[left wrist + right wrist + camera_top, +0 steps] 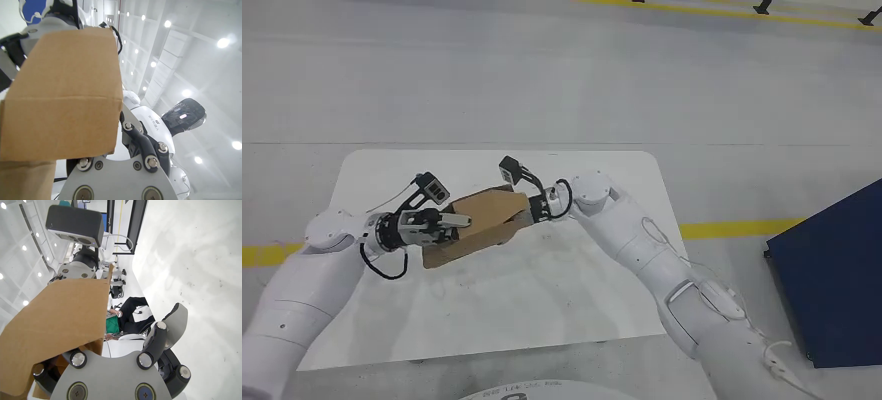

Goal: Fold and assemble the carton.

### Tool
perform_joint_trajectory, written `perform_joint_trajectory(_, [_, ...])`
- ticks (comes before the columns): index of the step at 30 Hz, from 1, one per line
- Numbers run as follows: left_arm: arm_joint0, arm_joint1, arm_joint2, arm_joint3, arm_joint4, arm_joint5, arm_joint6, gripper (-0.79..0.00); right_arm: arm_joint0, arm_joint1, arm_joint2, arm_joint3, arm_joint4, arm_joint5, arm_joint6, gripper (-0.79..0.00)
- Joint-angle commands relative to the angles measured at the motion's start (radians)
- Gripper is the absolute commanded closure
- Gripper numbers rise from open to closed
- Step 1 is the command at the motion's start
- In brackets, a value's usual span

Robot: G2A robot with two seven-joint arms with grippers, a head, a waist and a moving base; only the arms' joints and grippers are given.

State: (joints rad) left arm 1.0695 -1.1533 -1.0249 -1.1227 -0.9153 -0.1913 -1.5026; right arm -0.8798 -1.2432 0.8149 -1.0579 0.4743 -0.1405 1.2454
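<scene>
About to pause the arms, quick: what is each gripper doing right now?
Left gripper: shut on one end of the carton.
Right gripper: open at the carton's other end, one finger spread clear.

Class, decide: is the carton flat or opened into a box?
Opened: the carton shows top and side panels meeting at a crease.

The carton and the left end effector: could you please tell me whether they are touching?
Touching. The left wrist view shows the carton lying against a finger of the left end effector; the top view shows it gripping the carton's end.
</scene>
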Motion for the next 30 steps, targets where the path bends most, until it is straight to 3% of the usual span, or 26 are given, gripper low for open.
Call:
perform_joint_trajectory(1, [0.004, 0.003, -0.012, -0.005, 0.006, -0.007, 0.005, 0.0, -0.006, 0.004, 0.016, 0.002, 0.016, -0.015, 0.02, -0.785])
perform_joint_trajectory(19, [0.04, 0.022, -0.112, -0.04, -0.003, -0.018, 0.009, 0.0, -0.081, 0.046, 0.157, -0.032, 0.125, -0.112, 0.13, -0.785])
perform_joint_trajectory(30, [0.043, 0.022, -0.12, -0.044, 0.026, -0.023, 0.032, 0.0, -0.112, 0.056, 0.161, -0.09, 0.072, -0.118, 0.125, -0.785])
